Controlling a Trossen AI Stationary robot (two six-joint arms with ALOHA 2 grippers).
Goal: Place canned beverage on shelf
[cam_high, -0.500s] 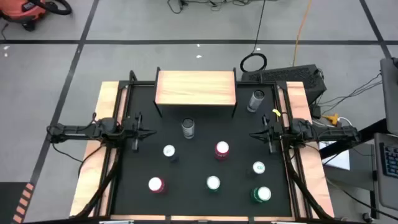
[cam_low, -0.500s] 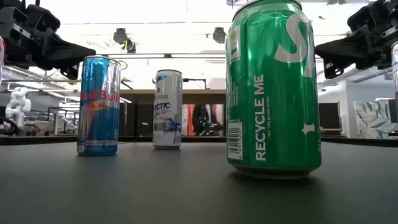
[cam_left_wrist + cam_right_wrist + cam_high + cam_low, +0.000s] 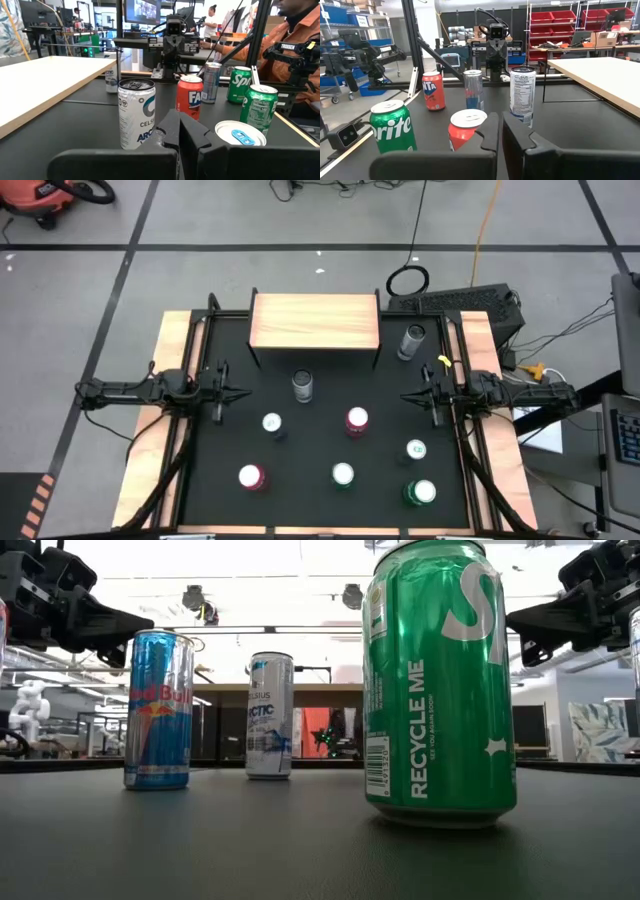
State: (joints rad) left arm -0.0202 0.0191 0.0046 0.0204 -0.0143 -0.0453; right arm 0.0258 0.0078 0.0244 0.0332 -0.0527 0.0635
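Left gripper (image 3: 240,392): parked at the table's left edge, fingers closed together and empty, pointing inward.
Celsius can (image 3: 302,386): upright, ahead of the left gripper and slightly toward the shelf; nearest can to the shelf front.
Blue-tab can (image 3: 271,423): just ahead of the left gripper, to its near side.
Shelf (image 3: 315,321): light-wood board on black legs at the table's far side, top bare; off to the side of both grippers.
Red can (image 3: 357,420): ahead of the right gripper, toward the table's middle.
Right gripper (image 3: 408,396): parked at the right edge, fingers likewise pressed shut, nothing held.

Handling note (judgement): no can is grasped yet. The left gripper should spread wide before advancing, take the Celsius can at mid-body, lift well clear of the board's edge, and set it down upright.
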